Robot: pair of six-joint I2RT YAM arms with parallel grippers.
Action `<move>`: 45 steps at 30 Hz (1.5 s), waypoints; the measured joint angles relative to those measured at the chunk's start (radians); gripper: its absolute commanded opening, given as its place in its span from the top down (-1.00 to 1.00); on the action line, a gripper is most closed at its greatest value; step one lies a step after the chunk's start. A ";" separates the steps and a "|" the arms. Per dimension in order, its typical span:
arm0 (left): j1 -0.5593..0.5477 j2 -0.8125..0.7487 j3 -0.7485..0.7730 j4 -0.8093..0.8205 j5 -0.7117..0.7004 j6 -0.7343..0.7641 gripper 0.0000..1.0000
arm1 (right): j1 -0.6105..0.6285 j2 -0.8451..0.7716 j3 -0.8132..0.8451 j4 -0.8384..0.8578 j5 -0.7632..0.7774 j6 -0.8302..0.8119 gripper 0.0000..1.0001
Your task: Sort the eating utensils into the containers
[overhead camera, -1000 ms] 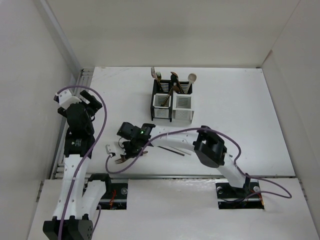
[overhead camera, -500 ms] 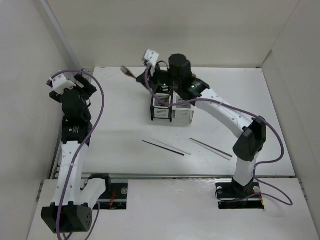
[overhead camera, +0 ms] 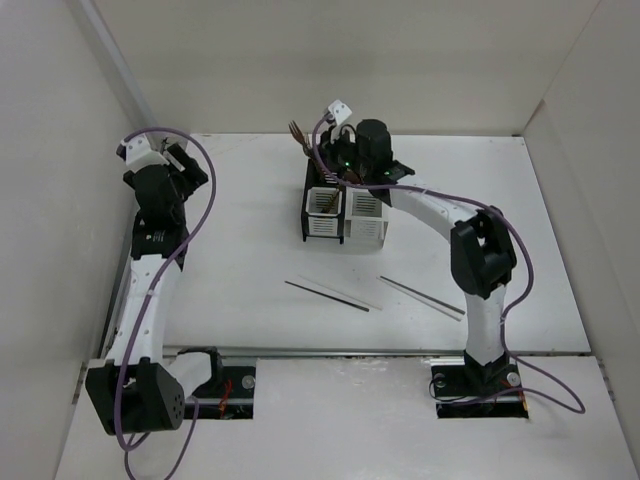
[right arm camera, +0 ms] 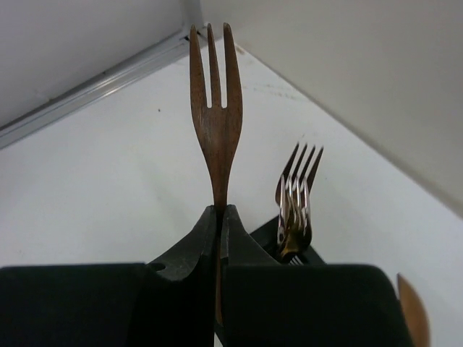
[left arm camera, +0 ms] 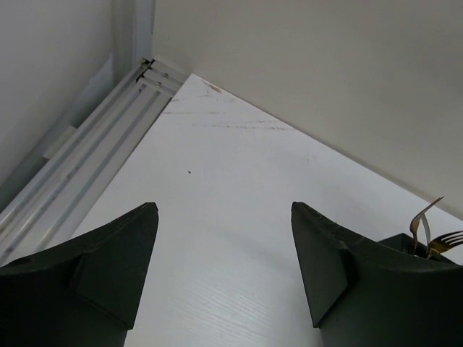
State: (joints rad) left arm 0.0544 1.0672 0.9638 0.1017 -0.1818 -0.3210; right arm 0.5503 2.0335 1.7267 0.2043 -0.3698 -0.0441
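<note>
My right gripper [overhead camera: 322,152] is shut on a dark brown wooden fork [overhead camera: 298,131], tines up, over the back of the left caddy [overhead camera: 322,213]. In the right wrist view the fork [right arm camera: 215,123] stands straight up out of the closed gripper [right arm camera: 219,215], with shiny brown forks [right arm camera: 296,191] standing in the caddy just behind. The right caddy [overhead camera: 367,216] is joined beside the left one. Two pairs of thin chopsticks [overhead camera: 327,295] [overhead camera: 421,297] lie on the table in front of the caddies. My left gripper [overhead camera: 165,165] is open and empty at the far left; it also shows in the left wrist view [left arm camera: 224,253].
White walls enclose the table on three sides, with a metal rail [left arm camera: 94,152] along the left edge. Purple cables [overhead camera: 200,215] loop off both arms. A caddy corner with a fork [left arm camera: 432,235] shows at the right of the left wrist view.
My right arm has carried the brown fork from the table's near left up to the caddies and now holds it over the left caddy. The left arm has shifted slightly.
</note>
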 measured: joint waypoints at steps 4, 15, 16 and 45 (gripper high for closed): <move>0.002 0.033 0.000 0.001 0.026 -0.007 -0.42 | -0.004 0.016 -0.092 0.076 0.010 0.027 1.00; 0.002 0.087 0.000 0.022 0.051 -0.011 -0.42 | -0.009 0.056 -0.124 0.247 0.064 0.029 1.00; 0.002 0.089 0.000 0.023 0.051 -0.011 -0.42 | -0.009 0.058 -0.124 0.253 0.071 0.023 1.00; 0.002 0.090 0.000 0.033 0.086 -0.018 -0.42 | -0.017 -0.024 -0.200 0.279 0.061 -0.088 -0.28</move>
State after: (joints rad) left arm 0.0563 1.1568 0.9638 0.1349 -0.0959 -0.3389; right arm 0.5335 2.0094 1.5265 0.4831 -0.3092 -0.1318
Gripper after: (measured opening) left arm 0.712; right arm 0.631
